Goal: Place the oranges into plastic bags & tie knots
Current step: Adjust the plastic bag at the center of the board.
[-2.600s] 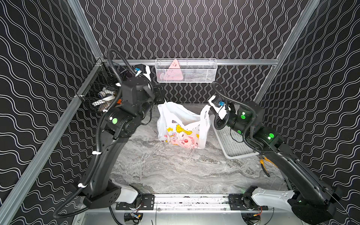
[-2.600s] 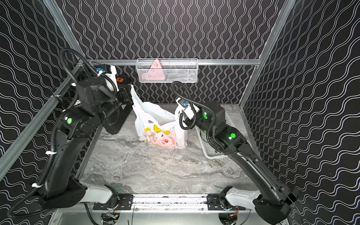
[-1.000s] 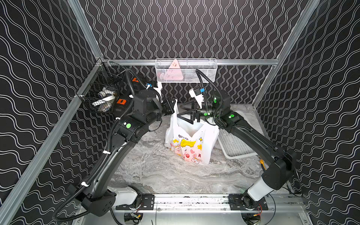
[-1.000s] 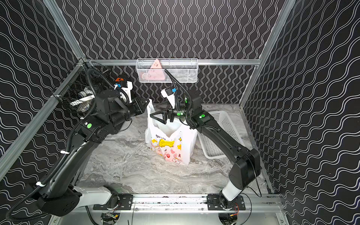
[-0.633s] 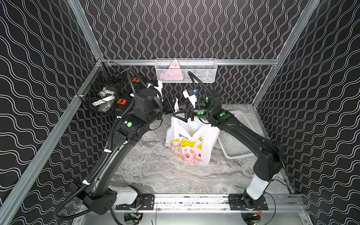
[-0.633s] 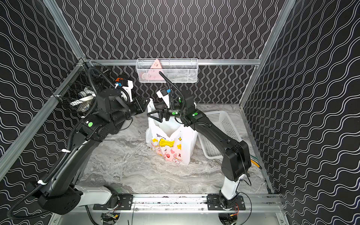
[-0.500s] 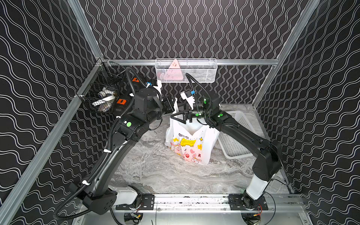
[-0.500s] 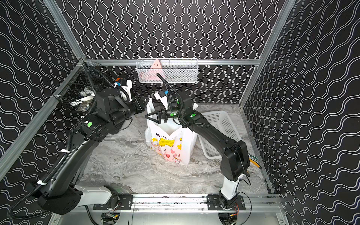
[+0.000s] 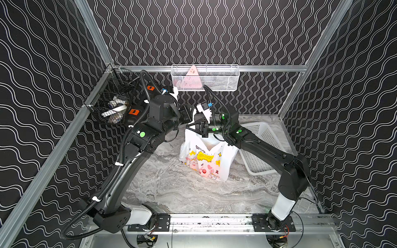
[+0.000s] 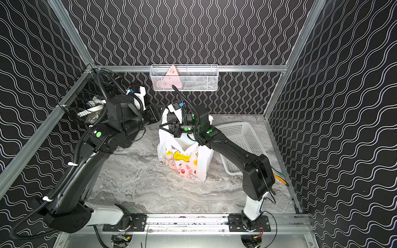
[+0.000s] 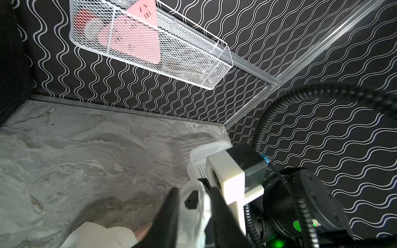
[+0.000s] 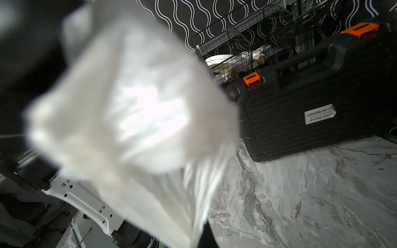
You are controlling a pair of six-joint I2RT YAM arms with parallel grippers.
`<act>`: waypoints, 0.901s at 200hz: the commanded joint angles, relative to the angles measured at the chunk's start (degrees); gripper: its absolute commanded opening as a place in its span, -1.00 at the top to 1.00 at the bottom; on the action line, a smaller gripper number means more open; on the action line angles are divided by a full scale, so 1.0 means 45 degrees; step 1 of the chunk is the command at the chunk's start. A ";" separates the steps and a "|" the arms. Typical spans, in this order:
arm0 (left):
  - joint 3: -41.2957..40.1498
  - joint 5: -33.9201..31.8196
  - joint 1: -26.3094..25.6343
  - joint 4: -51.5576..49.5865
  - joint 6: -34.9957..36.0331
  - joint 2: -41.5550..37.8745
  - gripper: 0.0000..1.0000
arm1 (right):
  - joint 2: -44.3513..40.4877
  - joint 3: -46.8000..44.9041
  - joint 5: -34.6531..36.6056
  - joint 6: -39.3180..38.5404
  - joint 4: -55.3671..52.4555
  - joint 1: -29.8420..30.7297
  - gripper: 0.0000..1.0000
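1. Worktop (image 9: 171,189), grey marble, spreads well below both pincers.
2. Plastic bag (image 9: 206,158) stands upright directly under my right pincer (image 9: 190,127), which is clamped shut on its handle (image 11: 193,210).
3. My left pincer (image 9: 190,114) meets it tip to tip, fingers (image 11: 169,214) parted around that same handle.
4. White perforated basket (image 9: 264,137) lies on the worktop, off my right pincer's outer side.

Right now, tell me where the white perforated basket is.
In both top views the white basket lies on the marble table on the robot's right, near the back-right corner, just beside the printed bag.
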 commanded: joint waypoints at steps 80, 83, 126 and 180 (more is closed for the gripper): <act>-0.4085 0.6435 0.2523 0.3717 0.1345 -0.1660 -0.98 | -0.0335 -0.0131 -0.0131 0.0391 -0.0353 -0.0083 1.00; -0.4251 0.6709 0.2639 0.3977 0.1219 -0.1645 -0.98 | -0.0351 -0.0151 -0.0131 0.0397 -0.0326 -0.0080 1.00; -0.6119 0.9859 0.3476 0.8385 -0.0862 -0.1121 -0.98 | -0.0429 -0.0292 -0.0536 0.0430 -0.0178 -0.0093 1.00; -0.6189 1.0679 0.3541 0.9977 -0.1670 -0.0242 -0.19 | -0.0510 -0.0347 -0.0657 0.0384 -0.0176 -0.0083 1.00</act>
